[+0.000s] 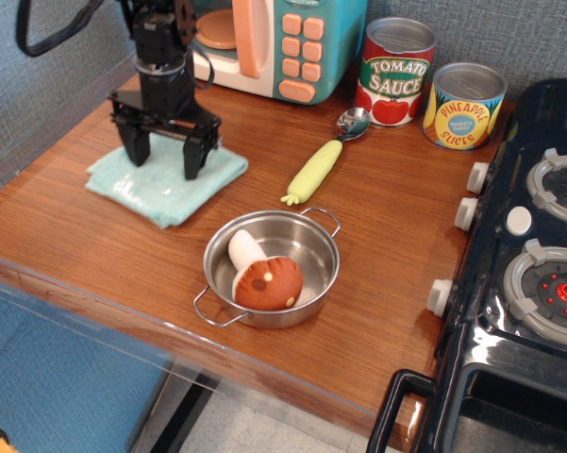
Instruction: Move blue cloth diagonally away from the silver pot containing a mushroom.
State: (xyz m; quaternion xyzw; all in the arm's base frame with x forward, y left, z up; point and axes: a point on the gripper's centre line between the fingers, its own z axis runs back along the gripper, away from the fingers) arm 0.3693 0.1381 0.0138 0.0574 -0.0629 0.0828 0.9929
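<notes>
The blue cloth lies flat on the wooden table, left of and behind the silver pot. The mushroom lies on its side inside the pot, cap towards the front. My gripper stands upright over the back half of the cloth. Its two black fingers are spread apart, with their tips down on the cloth. The part of the cloth under the fingers is hidden.
A spoon with a yellow-green handle lies behind the pot. A toy microwave stands at the back, just behind my arm. Two tin cans stand at the back right. A toy stove fills the right side.
</notes>
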